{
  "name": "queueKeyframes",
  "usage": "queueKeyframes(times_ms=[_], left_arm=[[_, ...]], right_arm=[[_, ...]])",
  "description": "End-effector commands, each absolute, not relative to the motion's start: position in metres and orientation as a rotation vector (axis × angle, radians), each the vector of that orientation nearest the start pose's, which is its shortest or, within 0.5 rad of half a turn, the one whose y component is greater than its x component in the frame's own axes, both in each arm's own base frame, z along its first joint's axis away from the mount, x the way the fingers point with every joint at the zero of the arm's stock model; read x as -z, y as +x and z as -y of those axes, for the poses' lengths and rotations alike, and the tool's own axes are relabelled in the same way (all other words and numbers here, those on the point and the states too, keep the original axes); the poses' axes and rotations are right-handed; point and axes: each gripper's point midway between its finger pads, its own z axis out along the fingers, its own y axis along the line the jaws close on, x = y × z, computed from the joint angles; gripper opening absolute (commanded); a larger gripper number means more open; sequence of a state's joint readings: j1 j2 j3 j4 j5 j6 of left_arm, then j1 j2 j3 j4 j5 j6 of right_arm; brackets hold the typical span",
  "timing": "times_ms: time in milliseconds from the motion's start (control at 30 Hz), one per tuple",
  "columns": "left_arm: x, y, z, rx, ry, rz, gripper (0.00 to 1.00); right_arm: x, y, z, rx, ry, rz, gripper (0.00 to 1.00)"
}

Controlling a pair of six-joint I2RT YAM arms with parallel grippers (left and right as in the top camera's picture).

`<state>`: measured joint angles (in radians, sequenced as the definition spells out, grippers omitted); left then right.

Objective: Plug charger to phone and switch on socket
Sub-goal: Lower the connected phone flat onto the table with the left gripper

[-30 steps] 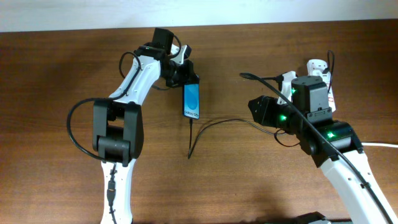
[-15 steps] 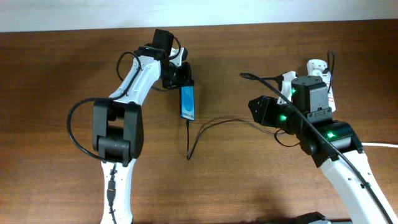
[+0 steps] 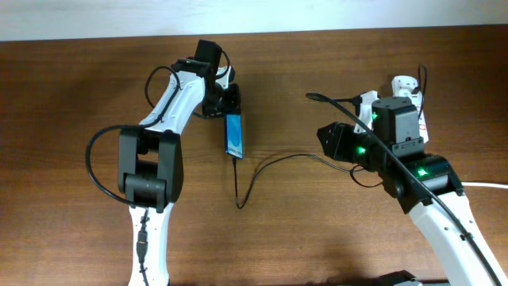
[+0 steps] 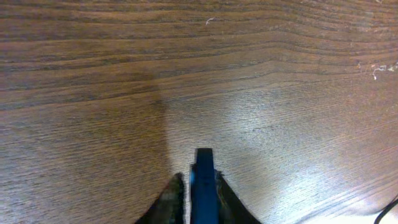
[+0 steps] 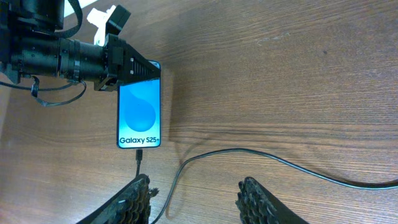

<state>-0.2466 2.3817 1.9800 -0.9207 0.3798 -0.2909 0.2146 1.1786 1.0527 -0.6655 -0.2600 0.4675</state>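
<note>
The phone (image 3: 234,136) has a blue screen reading "Galaxy S25+" (image 5: 139,114) and is tilted on edge, with my left fingers around its far end. My left gripper (image 3: 225,99) is opening around the phone; in the left wrist view the blue edge (image 4: 203,186) sits between the fingers. The charger's black cable (image 3: 274,161) has its connector at the phone's bottom port (image 5: 140,155). My right gripper (image 5: 196,202) is open and empty, near the cable (image 5: 261,158). The socket, a white power strip (image 3: 406,86), lies behind the right arm, mostly hidden.
Brown wooden table (image 3: 71,95). The right arm's body (image 3: 397,151) covers most of the strip. The cable loops down toward the table's middle (image 3: 240,199). A white cord (image 3: 484,184) leaves at the right edge.
My left gripper has turned the phone up onto its edge and shifted it slightly left; the screen now looks narrower from above. The cable's end followed. The right arm has not moved.
</note>
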Motion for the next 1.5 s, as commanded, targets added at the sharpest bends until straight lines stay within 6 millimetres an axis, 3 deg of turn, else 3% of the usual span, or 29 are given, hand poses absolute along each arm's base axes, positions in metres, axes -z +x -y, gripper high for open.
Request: queueKeyframes(times_ms=[0,333,500,967,1333,1467], left_arm=[[-0.03,0.486,0.187,0.625,0.011,-2.937,0.22],[-0.024,0.481,0.174,0.513,-0.011,-2.975,0.21],[-0.022,0.483,0.167,0.448,-0.019,-2.974,0.33],[-0.017,0.484,0.142,0.259,-0.05,-2.988,0.38],[-0.016,0.479,0.141,0.253,-0.053,-3.006,0.43],[-0.016,0.479,0.14,0.252,-0.054,-3.009,0.52]], right_arm=[[-0.221,0.325,-0.113,-0.617,0.173,-2.394,0.48],[-0.221,0.325,-0.113,-0.616,0.174,-2.395,0.49],[-0.221,0.325,-0.113,-0.617,0.173,-2.395,0.49],[-0.22,0.324,-0.112,-0.616,0.175,-2.402,0.49],[-0.22,0.324,-0.112,-0.616,0.176,-2.402,0.49],[-0.221,0.324,-0.112,-0.616,0.174,-2.399,0.49]])
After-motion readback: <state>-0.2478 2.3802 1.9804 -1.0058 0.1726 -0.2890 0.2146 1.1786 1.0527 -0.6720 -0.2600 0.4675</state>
